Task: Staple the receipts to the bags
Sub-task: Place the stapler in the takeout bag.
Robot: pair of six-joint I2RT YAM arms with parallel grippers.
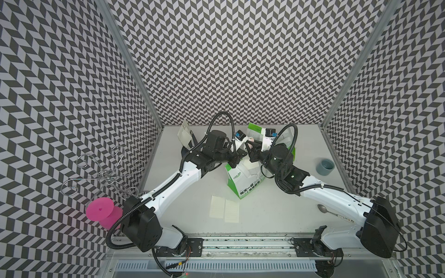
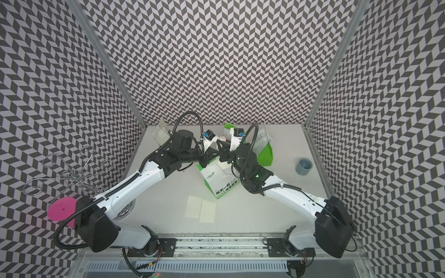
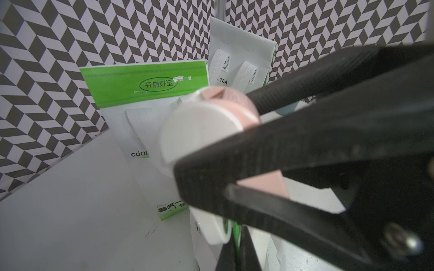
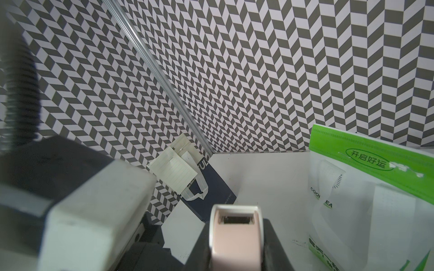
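Note:
A green-and-white bag [image 1: 245, 184] stands mid-table, and my left gripper [image 1: 234, 164] is shut on its green top edge [image 3: 235, 234]. My right gripper [image 1: 250, 145] is shut on the pinkish-white stapler [image 4: 236, 237], held above and just behind that bag; the stapler [image 3: 204, 122] fills the left wrist view. Two receipts [image 1: 216, 207] [image 1: 231, 211] lie flat side by side near the front. A navy bag [image 4: 211, 187] leans in the back left corner with a receipt [image 4: 173, 171] on it. Two more green bags [image 3: 145, 86] [image 3: 239, 54] stand against the back wall.
A grey-blue cup [image 1: 325, 166] stands at the right edge and a metal spoon [image 1: 323, 209] lies beside the right arm. A pink spool [image 1: 100, 211] and a wire hook stand [image 1: 106, 173] sit off the table's left side.

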